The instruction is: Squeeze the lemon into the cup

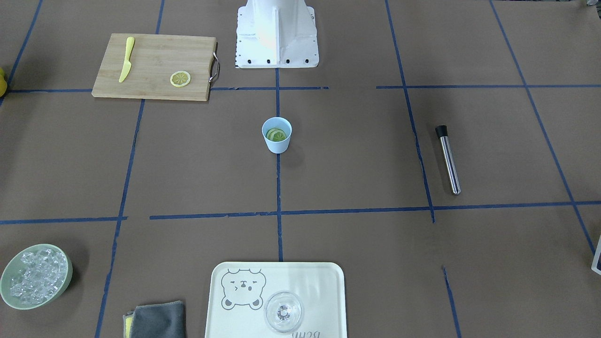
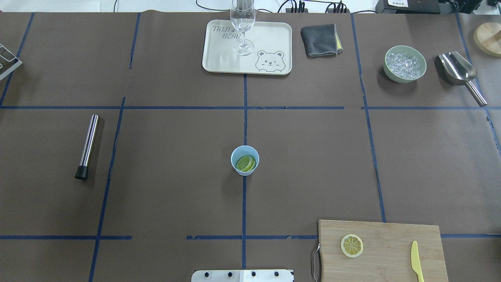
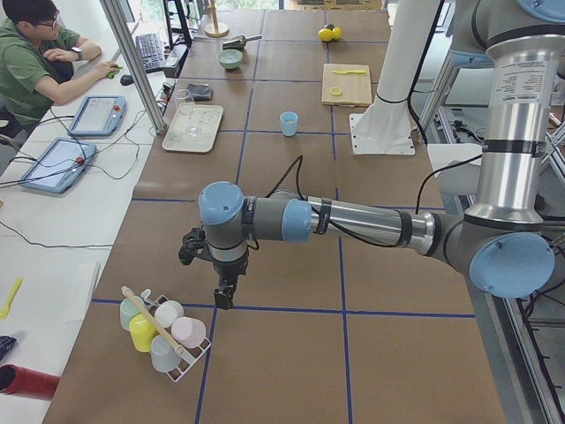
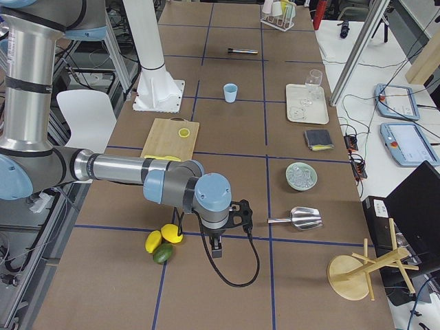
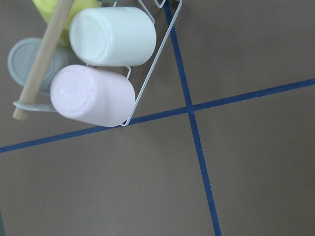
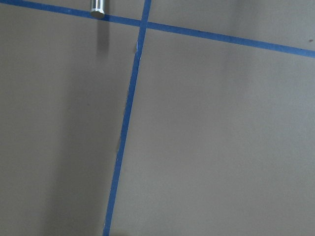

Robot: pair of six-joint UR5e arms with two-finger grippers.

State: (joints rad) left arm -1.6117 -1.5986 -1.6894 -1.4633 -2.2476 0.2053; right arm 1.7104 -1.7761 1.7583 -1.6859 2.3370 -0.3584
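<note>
The left end effector (image 3: 224,299) hangs over the tabletop (image 2: 176,196) at its left end, beside a rack (image 3: 187,364) of upturned mugs; I cannot tell whether it is released or clenched. Further right lies a steel rod (image 2: 87,145). At the centre the cup (image 2: 244,160) stands upright with lemon slices (image 2: 245,163) inside it. Right of it, a board (image 2: 391,254) carries one more slice (image 2: 352,245) and a knife (image 2: 417,261), set apart. The right end effector (image 4: 216,251) hovers at the right end near whole fruits (image 4: 163,240); its state cannot be told either.

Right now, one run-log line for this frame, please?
cup: upright, table centre; lemon slices: inside cup; spare slice: on cutting board; left gripper: far off, state unclear; right gripper: same
</note>
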